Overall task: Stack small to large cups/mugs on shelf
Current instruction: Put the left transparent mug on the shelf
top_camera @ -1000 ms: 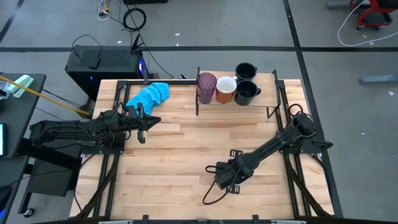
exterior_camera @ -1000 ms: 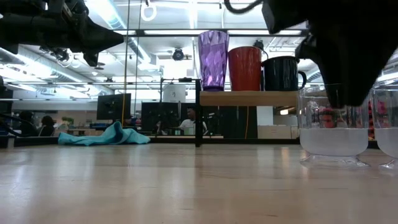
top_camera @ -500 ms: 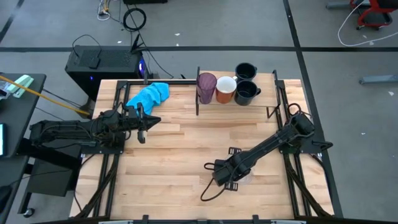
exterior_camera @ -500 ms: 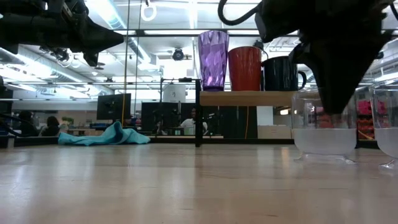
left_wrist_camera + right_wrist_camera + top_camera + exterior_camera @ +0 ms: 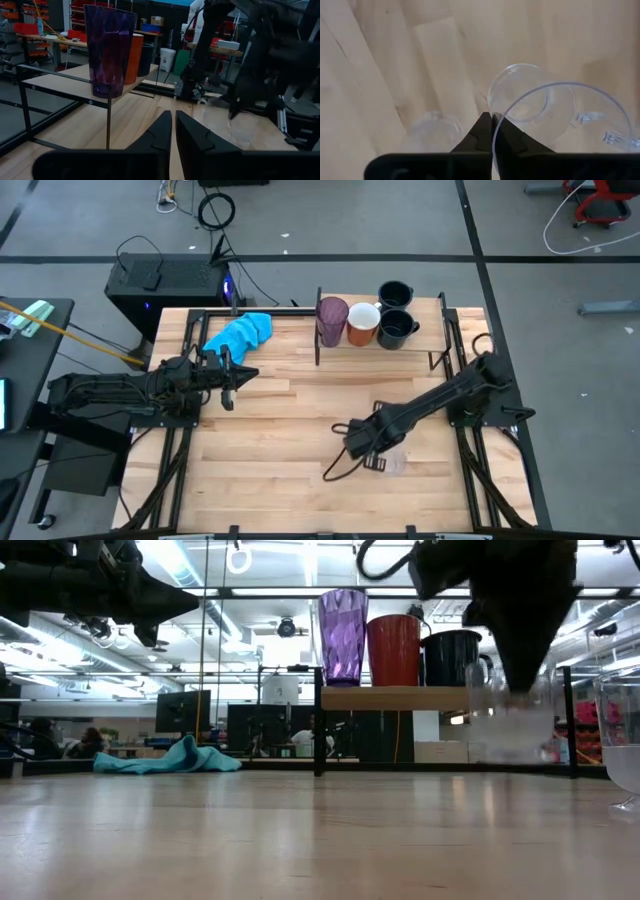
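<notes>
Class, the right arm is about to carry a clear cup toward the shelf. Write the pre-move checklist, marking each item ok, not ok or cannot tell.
1. Right claw shut on the rim of the clear cup: ok.
2. Held cup clear of the tabletop: ok, the low view shows it hanging in the air.
3. Second clear cup standing out of the way: ok, it stands on the tabletop to one side.
4. Free space on the shelf: cannot tell; the purple tumbler, orange mug and two navy mugs already sit there.
5. Left claw out of the path: ok, shut and empty, hovering near the blue cloth.
</notes>
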